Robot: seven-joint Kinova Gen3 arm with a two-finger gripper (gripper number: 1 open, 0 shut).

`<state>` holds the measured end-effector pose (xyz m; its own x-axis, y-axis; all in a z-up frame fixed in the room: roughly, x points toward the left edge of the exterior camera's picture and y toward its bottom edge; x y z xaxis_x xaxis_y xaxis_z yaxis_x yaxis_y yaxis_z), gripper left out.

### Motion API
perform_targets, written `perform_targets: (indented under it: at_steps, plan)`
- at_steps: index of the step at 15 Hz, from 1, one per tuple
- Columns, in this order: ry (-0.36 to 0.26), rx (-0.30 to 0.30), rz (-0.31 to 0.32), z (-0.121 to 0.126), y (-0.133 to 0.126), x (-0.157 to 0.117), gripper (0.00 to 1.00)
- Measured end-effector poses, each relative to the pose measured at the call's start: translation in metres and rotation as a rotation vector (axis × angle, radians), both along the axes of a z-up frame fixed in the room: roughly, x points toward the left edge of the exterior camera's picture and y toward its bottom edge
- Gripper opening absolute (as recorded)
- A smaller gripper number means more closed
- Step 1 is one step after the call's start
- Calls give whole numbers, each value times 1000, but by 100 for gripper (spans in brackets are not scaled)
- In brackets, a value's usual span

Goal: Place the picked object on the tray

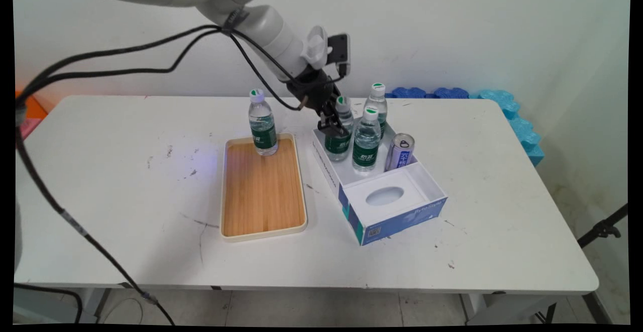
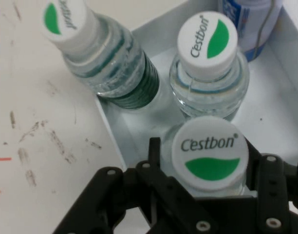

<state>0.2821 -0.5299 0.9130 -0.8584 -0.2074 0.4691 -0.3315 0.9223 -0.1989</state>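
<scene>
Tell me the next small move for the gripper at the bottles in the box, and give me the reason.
Probably raise the gripper, if that bottle is wanted. The gripper sits at the neck of the nearest bottle in the box, with a finger on each side just under its cap. Whether they already press it cannot be told. Two other bottles and a can stand close, so sideways motion looks risky.

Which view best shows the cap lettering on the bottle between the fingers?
The hand view: the bottle cap faces the camera, reading Cestbon. The main view shows the same bottle sideways behind the gripper, lettering illegible.
</scene>
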Motion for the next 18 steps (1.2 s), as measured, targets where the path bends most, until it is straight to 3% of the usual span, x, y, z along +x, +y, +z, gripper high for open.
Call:
perform_targets:
  at_steps: [5,10,18]
  plan:
    - [43,-1,43,35,14,9,0]
    - [84,21,103,65,39,41,0]
    - [144,62,208,73,87,101,0]
